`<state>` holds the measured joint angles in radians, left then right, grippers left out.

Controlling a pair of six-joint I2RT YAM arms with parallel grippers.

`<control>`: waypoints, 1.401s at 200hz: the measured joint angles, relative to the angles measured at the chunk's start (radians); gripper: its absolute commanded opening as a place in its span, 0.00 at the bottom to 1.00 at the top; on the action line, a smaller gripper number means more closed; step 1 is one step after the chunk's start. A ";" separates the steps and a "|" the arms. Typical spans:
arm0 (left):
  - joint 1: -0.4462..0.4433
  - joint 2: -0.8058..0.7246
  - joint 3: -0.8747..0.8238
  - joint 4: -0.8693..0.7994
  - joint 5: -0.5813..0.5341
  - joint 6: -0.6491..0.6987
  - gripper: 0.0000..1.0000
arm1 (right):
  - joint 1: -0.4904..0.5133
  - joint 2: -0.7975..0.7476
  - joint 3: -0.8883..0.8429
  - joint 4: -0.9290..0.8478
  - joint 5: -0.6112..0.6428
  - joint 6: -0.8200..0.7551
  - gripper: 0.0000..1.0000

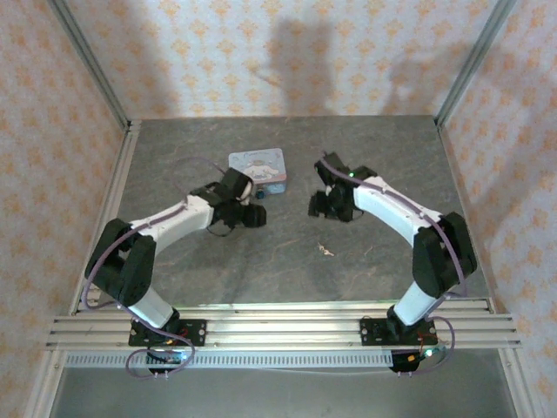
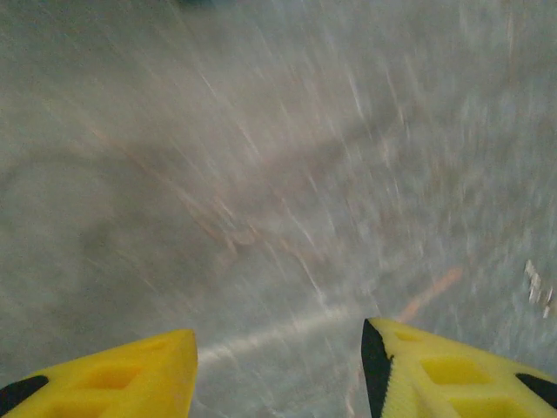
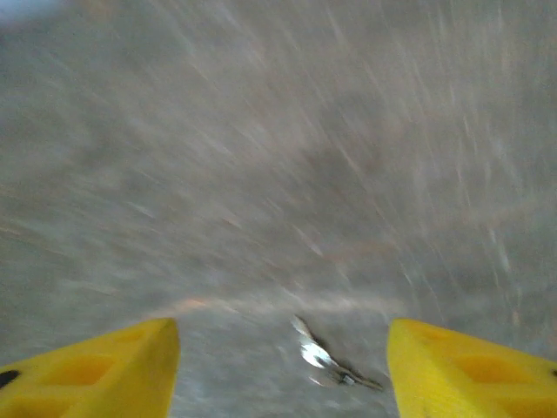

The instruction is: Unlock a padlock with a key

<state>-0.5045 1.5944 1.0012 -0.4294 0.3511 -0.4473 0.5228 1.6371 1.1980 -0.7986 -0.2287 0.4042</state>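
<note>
The key (image 3: 325,356), thin and silvery, lies flat on the grey table between my right gripper's yellow fingers (image 3: 104,366), untouched. In the top view the key (image 1: 326,251) is a pale speck in front of both arms. My right gripper (image 3: 280,324) is open and empty; from above the right gripper (image 1: 316,205) hangs right of the tin. My left gripper (image 2: 278,335) is open over blurred bare table; from above the left gripper (image 1: 252,215) sits just below the tin. A small dark blue spot, likely the padlock (image 1: 260,196), lies at the tin's near edge beside the left gripper.
A light-blue tin (image 1: 258,169) with a cartoon lid lies at the middle back of the grey table (image 1: 287,270). Patterned walls close in the back and both sides. Both wrist views are motion-blurred.
</note>
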 measured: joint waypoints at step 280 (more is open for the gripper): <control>-0.150 -0.006 -0.024 0.051 -0.080 -0.080 0.53 | 0.016 0.174 -0.047 -0.033 -0.154 -0.200 0.37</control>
<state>-0.6548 1.5883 0.9775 -0.3786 0.2714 -0.5270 0.5385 1.8111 1.1507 -0.8318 -0.3824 0.2043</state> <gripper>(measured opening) 0.527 0.381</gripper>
